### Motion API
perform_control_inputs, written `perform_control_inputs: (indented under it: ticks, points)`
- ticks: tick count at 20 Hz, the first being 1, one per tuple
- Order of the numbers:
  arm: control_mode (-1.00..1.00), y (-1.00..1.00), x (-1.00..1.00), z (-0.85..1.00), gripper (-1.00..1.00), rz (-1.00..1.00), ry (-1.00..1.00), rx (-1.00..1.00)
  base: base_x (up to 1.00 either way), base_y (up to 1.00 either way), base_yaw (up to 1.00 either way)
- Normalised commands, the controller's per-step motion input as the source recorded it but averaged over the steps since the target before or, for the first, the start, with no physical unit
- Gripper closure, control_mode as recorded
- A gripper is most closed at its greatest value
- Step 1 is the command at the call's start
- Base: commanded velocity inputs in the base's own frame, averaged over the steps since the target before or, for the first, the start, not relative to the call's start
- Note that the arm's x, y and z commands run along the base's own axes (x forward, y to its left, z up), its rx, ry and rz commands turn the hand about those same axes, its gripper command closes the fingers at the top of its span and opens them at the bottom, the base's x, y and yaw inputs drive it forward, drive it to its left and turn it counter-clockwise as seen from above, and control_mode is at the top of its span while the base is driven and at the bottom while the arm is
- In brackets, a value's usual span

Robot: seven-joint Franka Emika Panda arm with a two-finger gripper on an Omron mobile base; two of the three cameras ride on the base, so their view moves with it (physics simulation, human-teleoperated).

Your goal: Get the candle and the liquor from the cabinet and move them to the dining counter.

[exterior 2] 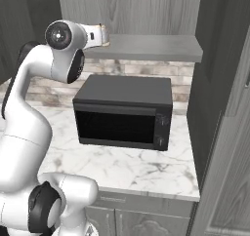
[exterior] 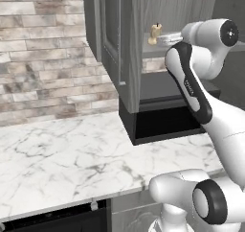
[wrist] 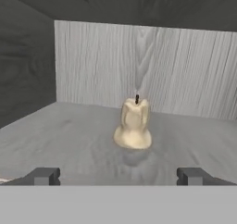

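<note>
one candle stands mid-frame in the hand view on the cabinet shelf. it is squat, tan-yellow, with a dark wick and wider base. the gripper has its jaws wide apart, holding nothing.

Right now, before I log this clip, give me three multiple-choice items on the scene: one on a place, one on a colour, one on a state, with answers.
1. Where does the squat tan-yellow candle stand?
A. On the grey wood-grain cabinet's inner shelf
B. On top of the black microwave
C. On the marble worktop

2. What colour is the microwave under the shelf?
A. White
B. Black
C. Red

3. How do the gripper jaws stand?
A. Shut on the candle
B. Shut on nothing
C. Wide open, short of the candle

Answers:
1 A: the hand view shows it upright on the grey shelf, in front of the back panel.
2 B: the right base view shows a dark box on the worktop.
3 C: both fingertips sit far apart, with the candle beyond them.
</note>
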Motion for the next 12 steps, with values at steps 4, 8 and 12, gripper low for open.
perform_control_inputs:
  ticks: [4,8,12]
  points:
    - [-1.0,0.0,0.25,0.13,-1.0,-0.01,0.05,0.0,0.0,0.0,0.0]
    - [-1.0,-0.05,0.18,0.0,-1.0,0.0,0.02,0.0,0.0,0.0,0.0]
    - [-1.0,-0.17,0.21,0.01,-1.0,0.0,0.08,0.04,0.0,0.0,0.0]
